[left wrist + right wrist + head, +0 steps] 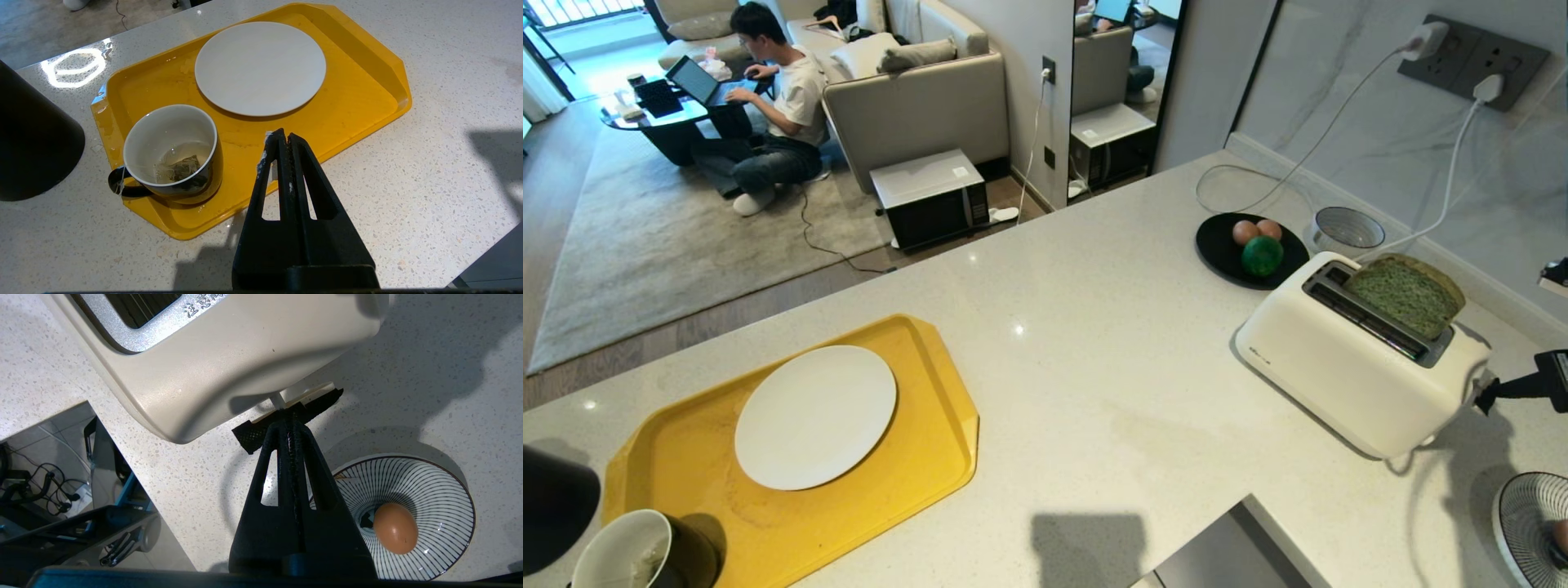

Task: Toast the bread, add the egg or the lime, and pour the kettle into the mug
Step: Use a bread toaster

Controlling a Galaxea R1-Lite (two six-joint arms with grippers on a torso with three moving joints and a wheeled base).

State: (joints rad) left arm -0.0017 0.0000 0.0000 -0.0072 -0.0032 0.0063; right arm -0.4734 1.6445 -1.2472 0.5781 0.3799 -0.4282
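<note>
The green bread (1409,296) stands in the far slot of the white toaster (1347,367), its top half sticking out. My right gripper (291,418) is shut, with its tips against the toaster's black-wrapped lever (253,435) at the toaster's near end; it also shows at the right edge of the head view (1488,398). One egg (395,528) lies in a striped bowl (445,486). Two more eggs (1245,232) and the lime (1263,256) sit on a black plate (1217,249). My left gripper (284,136) hangs shut and empty by the mug (171,151), which holds a tea bag. The kettle (32,139) stands next to it.
The mug and a white plate (815,416) are on a yellow tray (931,457). A grey bowl (1347,229) and power cords (1450,180) lie behind the toaster by the wall. A person (780,106) sits on the floor in the room beyond the counter.
</note>
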